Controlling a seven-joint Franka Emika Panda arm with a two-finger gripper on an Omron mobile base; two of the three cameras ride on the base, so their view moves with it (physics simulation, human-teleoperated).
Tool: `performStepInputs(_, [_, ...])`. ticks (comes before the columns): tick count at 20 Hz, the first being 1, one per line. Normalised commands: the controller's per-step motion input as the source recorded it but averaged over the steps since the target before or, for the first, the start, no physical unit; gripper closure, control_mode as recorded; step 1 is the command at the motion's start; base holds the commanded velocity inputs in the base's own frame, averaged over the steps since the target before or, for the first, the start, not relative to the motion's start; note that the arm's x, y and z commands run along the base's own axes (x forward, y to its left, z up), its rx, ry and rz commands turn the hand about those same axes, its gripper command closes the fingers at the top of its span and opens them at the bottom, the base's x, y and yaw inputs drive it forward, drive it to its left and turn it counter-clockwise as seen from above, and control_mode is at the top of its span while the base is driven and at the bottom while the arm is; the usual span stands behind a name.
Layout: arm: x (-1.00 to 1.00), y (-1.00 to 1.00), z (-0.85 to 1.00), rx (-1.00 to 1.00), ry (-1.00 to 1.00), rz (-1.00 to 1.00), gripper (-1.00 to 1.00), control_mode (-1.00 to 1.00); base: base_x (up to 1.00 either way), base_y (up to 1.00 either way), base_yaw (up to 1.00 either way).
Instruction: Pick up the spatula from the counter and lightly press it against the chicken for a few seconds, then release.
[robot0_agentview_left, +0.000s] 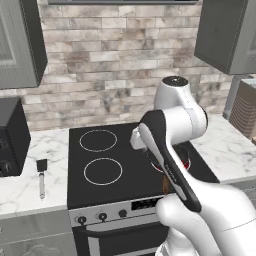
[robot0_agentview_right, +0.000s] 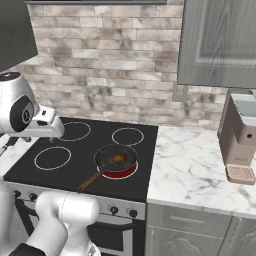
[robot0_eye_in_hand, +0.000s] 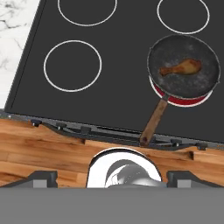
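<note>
Black head on a pale, slim handle: the spatula (robot0_agentview_left: 41, 177) is lying flat on the marble counter (robot0_agentview_left: 25, 145), left of the stove (robot0_agentview_left: 125, 145). Its head is pointing toward the wall, and it is well apart from the pan (robot0_eye_in_hand: 205, 78).

I'm judging it light and stiff. The handle is probably smooth and a little slippery, and it is sitting low against the stone. I'm planning to take it mid-handle, jaws across the narrow width, closing firmly rather than hard. The wider head end looks likely to tilt in a grip.

The gripper (robot0_eye_in_hand: 112, 179) is hanging above the stove's front edge with its fingers spread wide. It is holding nothing.

The chicken (robot0_eye_in_hand: 181, 68) is resting in the pan over the glowing red burner, with the brown pan handle pointing toward the front edge. I'm expecting the meat to be soft, so only a light press.

Counting:
- one spatula
- one pan
- one chicken drumstick
- four burners: three bare white rings and one red under the pan
- one coffee machine (robot0_agentview_right: 239, 137) beyond the stove's far side
</note>
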Motion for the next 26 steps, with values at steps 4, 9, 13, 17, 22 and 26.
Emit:
performStepInputs(4, [-0.3, 0.46, -0.18, 0.02, 0.0, 0.0, -1.0, -1.0, 0.0, 0.0, 0.0])
performStepInputs(9, [-0.22, 0.44, -0.03, 0.0, 0.0, 0.0, -1.0, -1.0, 0.0, 0.0, 0.0])
performStepInputs(13, [-0.13, 0.39, 0.0, 0.0, 0.0, 0.0, -1.0, -1.0, 0.0, 0.0, 0.0])
performStepInputs(17, [-0.09, 0.37, 0.0, 0.0, -0.04, 0.0, -1.0, -1.0, 0.0, 0.0, 0.0])
performStepInputs(22, [-0.01, 0.39, 0.0, 0.0, -0.07, 0.0, -1.0, -1.0, 0.0, 0.0, 0.0])
performStepInputs(26, [0.0, 0.3, 0.0, 0.02, 0.0, 0.0, -1.0, -1.0, 0.0, 0.0, 0.0])
